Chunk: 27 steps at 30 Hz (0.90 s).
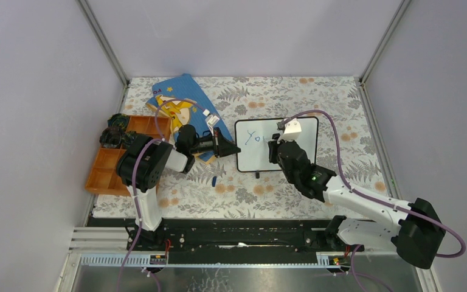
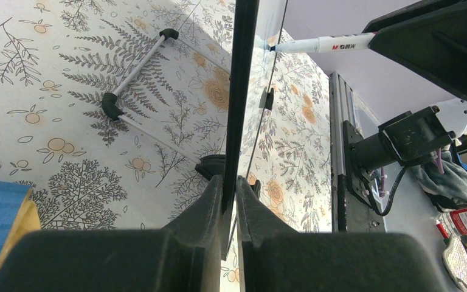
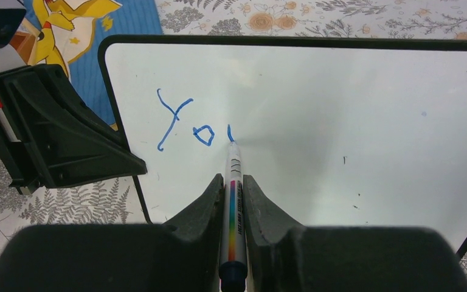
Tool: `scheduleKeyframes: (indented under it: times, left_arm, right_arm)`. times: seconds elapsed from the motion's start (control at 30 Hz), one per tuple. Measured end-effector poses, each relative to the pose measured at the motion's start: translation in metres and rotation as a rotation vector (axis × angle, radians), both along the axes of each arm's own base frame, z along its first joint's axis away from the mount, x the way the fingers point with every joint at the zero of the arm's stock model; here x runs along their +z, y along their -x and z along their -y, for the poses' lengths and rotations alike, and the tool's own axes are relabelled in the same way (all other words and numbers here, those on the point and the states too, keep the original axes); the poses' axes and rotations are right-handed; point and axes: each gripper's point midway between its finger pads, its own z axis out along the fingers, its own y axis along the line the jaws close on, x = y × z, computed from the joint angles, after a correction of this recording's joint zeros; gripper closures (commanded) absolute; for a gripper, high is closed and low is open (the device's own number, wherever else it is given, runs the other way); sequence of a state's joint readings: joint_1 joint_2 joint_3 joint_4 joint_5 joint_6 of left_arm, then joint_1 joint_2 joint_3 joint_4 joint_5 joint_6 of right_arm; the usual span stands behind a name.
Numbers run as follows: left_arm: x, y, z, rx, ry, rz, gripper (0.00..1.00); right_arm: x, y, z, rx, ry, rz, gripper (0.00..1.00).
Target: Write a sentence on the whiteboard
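Now the board (image 1: 280, 159) lies on the table (image 1: 340, 97), a little toward 3 o'clock from the centre of the top view. Its long axis runs from 9 to 3 o'clock. The left gripper (image 2: 230, 190) is almost closed. Its jaws pinch the thin black edge of the board at the 9 o'clock side, so I judge that it steadies the board. The right gripper (image 3: 233, 182) reaches in from 5 o'clock. Its jaws are also nearly closed, tight on the marker (image 3: 232, 167), which points toward 12 o'clock in the wrist view. The marker tip touches the white surface.

The sentence (image 3: 188, 125) is only begun: a blue "Yo" and one short stroke of the next letter, all in the 10 o'clock corner of the board. The tip stands at the 3 o'clock end of this writing. From there the free white area lies toward 3 o'clock, along the long axis, so the coming strokes should go that way. The right arm is the nearer one for this work.
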<state>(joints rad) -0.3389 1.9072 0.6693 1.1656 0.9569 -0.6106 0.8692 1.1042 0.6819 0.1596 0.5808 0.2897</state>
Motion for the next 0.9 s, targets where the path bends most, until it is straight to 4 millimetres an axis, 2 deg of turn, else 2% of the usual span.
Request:
scheduleKeyframes:
  times: [0.9]
  left_arm:
    - [0.0,0.0,0.0,-0.001,-0.001,0.001,1.0]
  right_arm:
    - [-0.007,0.005,0.013,-0.024,0.022,-0.02,1.0]
